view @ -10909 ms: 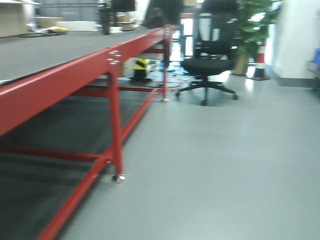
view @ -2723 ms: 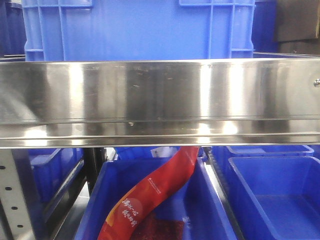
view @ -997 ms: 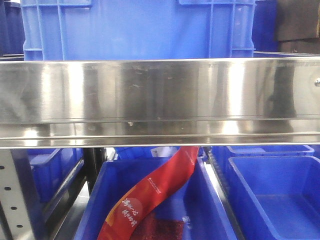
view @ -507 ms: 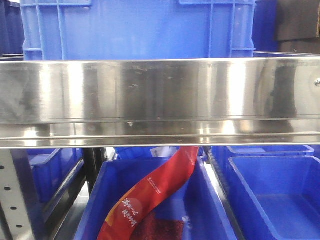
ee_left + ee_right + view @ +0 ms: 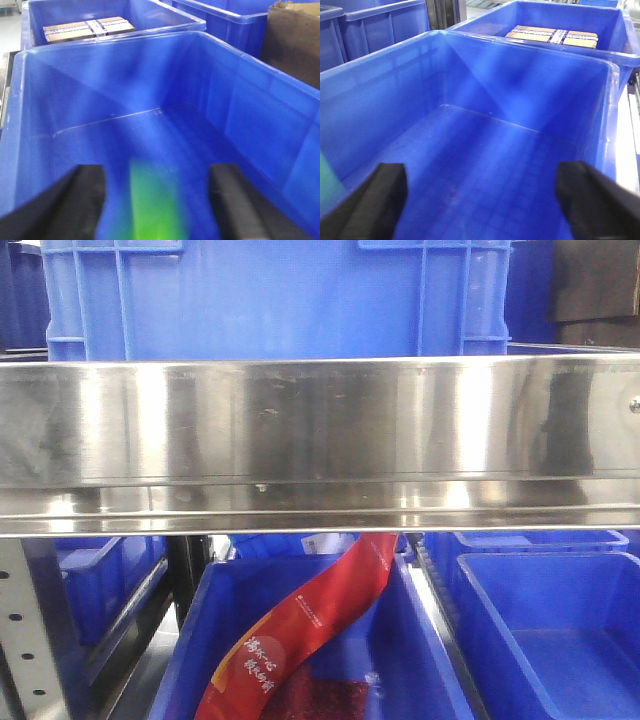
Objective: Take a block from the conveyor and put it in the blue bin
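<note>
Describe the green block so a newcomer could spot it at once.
Start at the large blue bin filling the left wrist view. Between the two dark fingers at the bottom edge is a blurred bright green block, touching neither finger. It is the only green thing; the neighbouring bin holds a brown carton.

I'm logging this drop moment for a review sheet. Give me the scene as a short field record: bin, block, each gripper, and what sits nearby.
bin: large blue plastic bin, open-topped, below both grippers
block: blurred green block between the left gripper's black fingers, not touching either; seemingly falling
left gripper: left gripper open, above the bin
right gripper: right gripper open, holding nothing
neighbouring bin: second blue bin holding a taped brown cardboard box
front view: steel shelf rail, red printed pouch in a lower bin
</note>
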`<state>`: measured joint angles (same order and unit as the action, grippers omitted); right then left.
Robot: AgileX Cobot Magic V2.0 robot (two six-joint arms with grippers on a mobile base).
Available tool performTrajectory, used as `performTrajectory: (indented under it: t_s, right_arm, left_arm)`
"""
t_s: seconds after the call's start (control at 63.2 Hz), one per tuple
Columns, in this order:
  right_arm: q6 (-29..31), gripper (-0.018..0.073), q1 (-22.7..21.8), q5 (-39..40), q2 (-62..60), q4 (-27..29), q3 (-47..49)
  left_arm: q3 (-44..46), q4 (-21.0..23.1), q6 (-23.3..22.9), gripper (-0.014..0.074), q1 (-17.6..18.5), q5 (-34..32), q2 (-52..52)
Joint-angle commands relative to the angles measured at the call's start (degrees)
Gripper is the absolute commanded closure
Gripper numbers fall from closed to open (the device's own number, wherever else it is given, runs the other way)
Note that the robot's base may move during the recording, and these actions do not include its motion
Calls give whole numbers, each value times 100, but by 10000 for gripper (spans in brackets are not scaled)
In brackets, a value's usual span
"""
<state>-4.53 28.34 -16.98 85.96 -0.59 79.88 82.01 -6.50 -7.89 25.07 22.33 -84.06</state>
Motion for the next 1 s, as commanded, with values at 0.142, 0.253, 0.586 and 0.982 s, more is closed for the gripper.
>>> performTrajectory:
  t_s: [0.142, 0.253, 0.586, 0.982]
  right_arm:
    - [13, 165, 13, 51, -34, -3, 68]
    - [13, 328, 13, 51, -53, -3, 68]
    - [13, 719, 13, 97, -65, -3, 68]
    - [13, 720, -310, -95, -894, -13, -33]
  left_arm:
    - [53, 40, 15, 243, 40, -24, 13]
    - [53, 49, 15, 401, 54, -15, 63]
    - [53, 64, 15, 707, 61, -50, 139]
    - [-195, 40, 15, 707, 24, 239, 1115]
